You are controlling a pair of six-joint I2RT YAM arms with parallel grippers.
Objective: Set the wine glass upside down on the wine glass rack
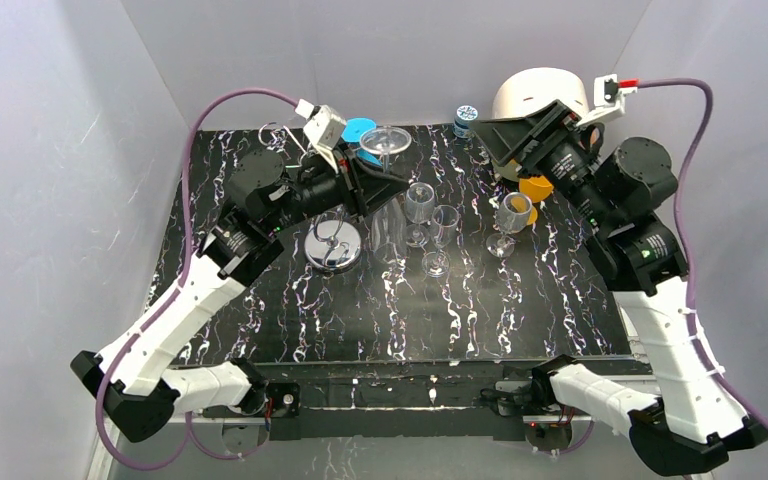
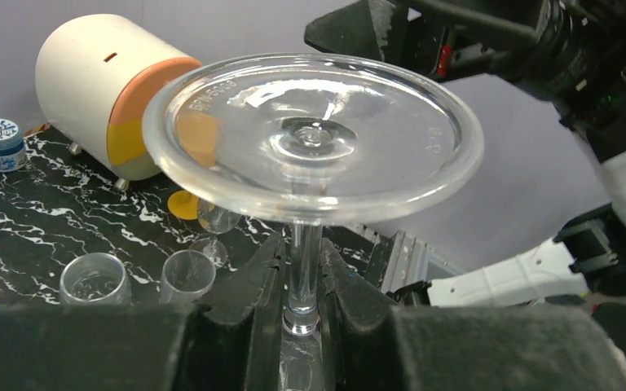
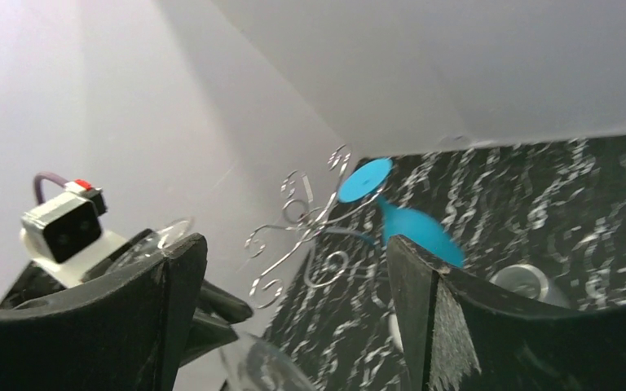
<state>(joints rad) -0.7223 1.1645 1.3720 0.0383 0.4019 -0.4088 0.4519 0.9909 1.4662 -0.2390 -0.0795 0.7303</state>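
Left gripper [image 2: 301,281] jaws clamped on the stem of a clear wine glass [image 2: 314,134]. The glass is inverted, foot up, bowl hanging just right of the wine glass rack [image 1: 333,246] chrome base. Right gripper [image 3: 297,318] jaws wide apart, empty, raised over the table [image 1: 460,320] back-right. Blue glass [image 3: 412,226] at the rack's scroll arms.

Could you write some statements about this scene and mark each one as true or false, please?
1. The left hand grips the clear wine glass by its stem, foot up. True.
2. The right hand is shut on a glass. False: it is open and empty.
3. A blue glass hangs foot up at the wine glass rack. True.
4. The other clear glasses lie on their sides. False: three clear glasses stand upright on the table.
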